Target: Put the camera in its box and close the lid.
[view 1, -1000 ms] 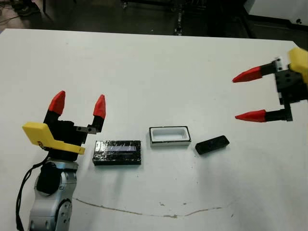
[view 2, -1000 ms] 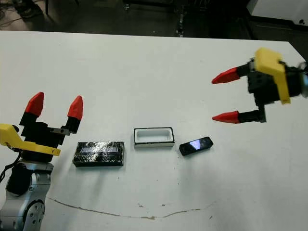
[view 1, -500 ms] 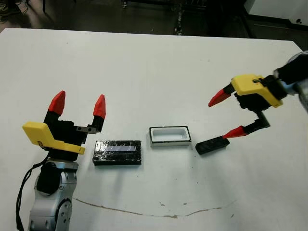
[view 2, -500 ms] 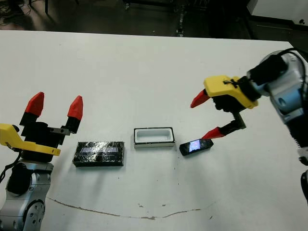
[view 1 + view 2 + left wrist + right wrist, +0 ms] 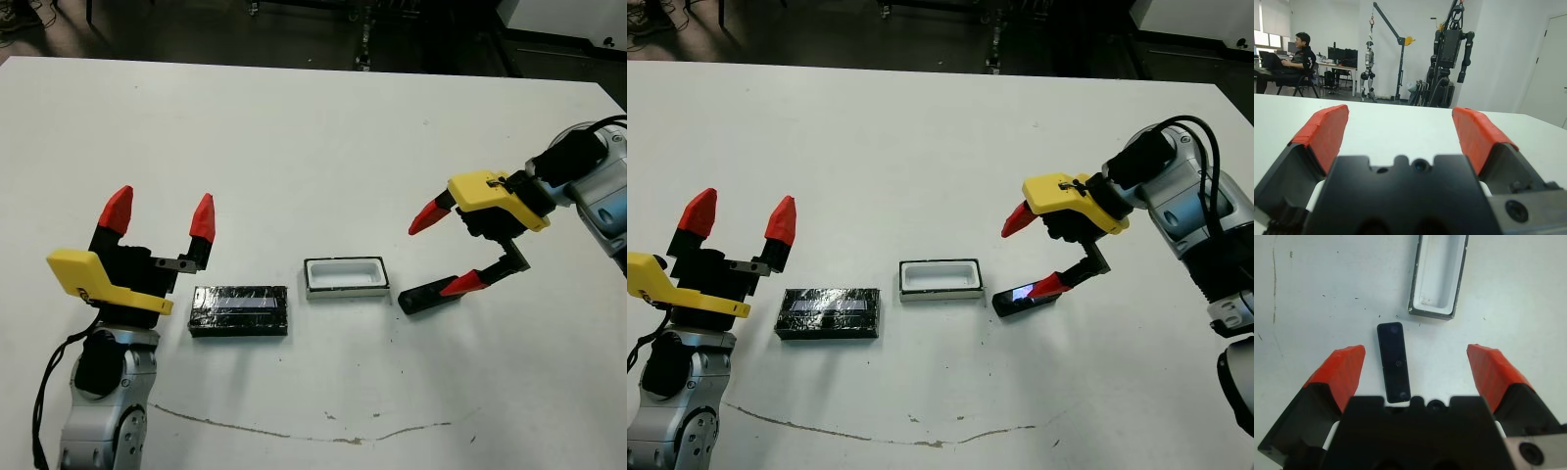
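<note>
Your right pincer [image 5: 1415, 367] has dropped, spread wide, straddling the camera [image 5: 1394, 362]; it's light, stiff, slippery: pinch its long edges.

The right gripper [image 5: 446, 250] covers the outer end of the camera [image 5: 423, 297] in the head views, its lower finger [image 5: 460, 284] lying across it; contact cannot be told. In the right wrist view the camera's near end shows just above the gripper's black body, and the picture's edge cuts off the far part of the box [image 5: 1440, 279]. In the left wrist view, the seated person [image 5: 1295, 58] beyond the table [image 5: 1400, 122] is plain to see.
</note>
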`<action>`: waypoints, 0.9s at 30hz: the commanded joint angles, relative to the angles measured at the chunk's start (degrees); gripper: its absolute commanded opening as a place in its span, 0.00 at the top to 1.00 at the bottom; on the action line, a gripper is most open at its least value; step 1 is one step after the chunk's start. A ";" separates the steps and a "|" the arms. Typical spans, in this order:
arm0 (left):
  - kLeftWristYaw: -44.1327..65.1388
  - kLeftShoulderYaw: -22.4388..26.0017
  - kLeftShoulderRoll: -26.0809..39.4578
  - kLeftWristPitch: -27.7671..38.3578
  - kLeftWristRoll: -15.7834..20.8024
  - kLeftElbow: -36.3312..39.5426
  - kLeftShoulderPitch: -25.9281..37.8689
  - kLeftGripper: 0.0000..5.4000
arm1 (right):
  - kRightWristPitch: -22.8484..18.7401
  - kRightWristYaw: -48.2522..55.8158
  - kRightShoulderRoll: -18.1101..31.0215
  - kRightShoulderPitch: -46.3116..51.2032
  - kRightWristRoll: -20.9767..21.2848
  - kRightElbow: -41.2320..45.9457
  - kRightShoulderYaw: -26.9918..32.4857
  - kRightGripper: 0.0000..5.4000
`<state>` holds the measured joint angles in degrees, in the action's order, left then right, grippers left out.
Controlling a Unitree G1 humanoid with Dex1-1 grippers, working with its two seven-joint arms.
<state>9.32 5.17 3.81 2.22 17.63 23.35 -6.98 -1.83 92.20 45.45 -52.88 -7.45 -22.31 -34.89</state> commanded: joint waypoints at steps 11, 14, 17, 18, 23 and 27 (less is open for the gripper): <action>0.12 -0.27 0.00 -0.42 -0.30 -0.15 -1.05 0.00 | 1.47 0.30 1.23 6.15 -0.65 4.14 1.34 0.00; 0.10 -0.34 -0.10 -0.35 -0.26 -0.14 -1.19 0.00 | 2.10 0.30 0.78 7.08 -0.22 3.73 1.86 0.00; 0.16 -0.27 -0.04 -0.15 -0.27 -0.27 -1.30 0.00 | 2.10 0.30 0.32 7.67 1.59 3.88 2.24 0.00; 0.15 -0.24 -0.05 -0.15 -0.21 -0.26 -1.34 0.00 | 2.06 0.30 0.18 7.85 2.13 3.99 2.39 0.00; 0.26 -0.22 -0.01 0.52 -0.56 -0.60 -1.30 0.00 | 2.88 0.18 -0.73 9.25 2.96 3.81 4.07 0.00; 0.52 -0.17 0.09 0.11 -0.05 -0.52 -1.35 0.00 | 3.75 0.07 -1.51 10.31 3.82 3.52 5.20 0.00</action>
<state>9.61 4.96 3.81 2.43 17.61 23.34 -7.55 1.14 92.19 44.29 -43.66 -4.50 -18.48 -30.42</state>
